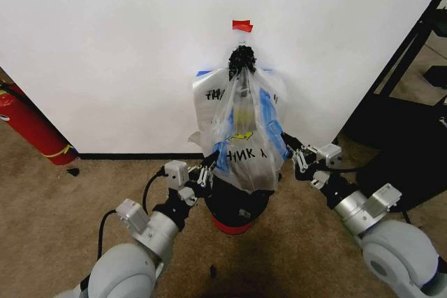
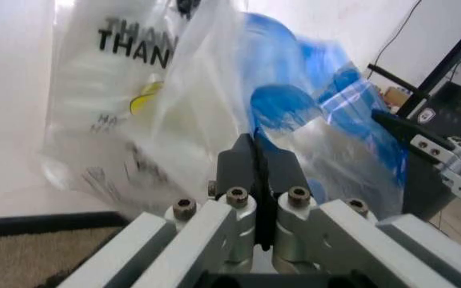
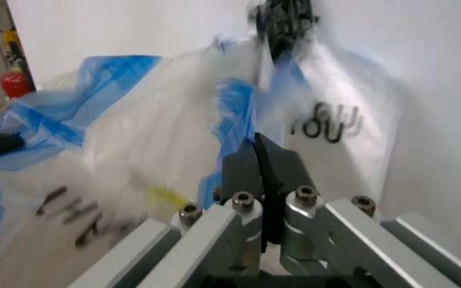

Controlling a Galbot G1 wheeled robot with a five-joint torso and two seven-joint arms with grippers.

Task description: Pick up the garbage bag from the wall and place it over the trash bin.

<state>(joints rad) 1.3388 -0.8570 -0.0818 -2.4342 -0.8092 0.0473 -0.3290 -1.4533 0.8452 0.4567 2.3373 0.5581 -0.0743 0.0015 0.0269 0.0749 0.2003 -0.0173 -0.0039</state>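
Garbage bag [image 1: 241,127] hangs from its wall hook, draped above your trash bin [image 1: 236,207]. Your left gripper [image 1: 207,174] and right gripper [image 1: 298,156] each pinch a side of the plastic, jaws closed. Unhooking and fitting it over the rim remain.

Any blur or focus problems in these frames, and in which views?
Head view: sharp, evenly lit, garbage bag lettering readable. Left wrist view: bag print smeared, left pincer bolts crisp. Right wrist view: bag and lettering streaked, right pincer in focus.
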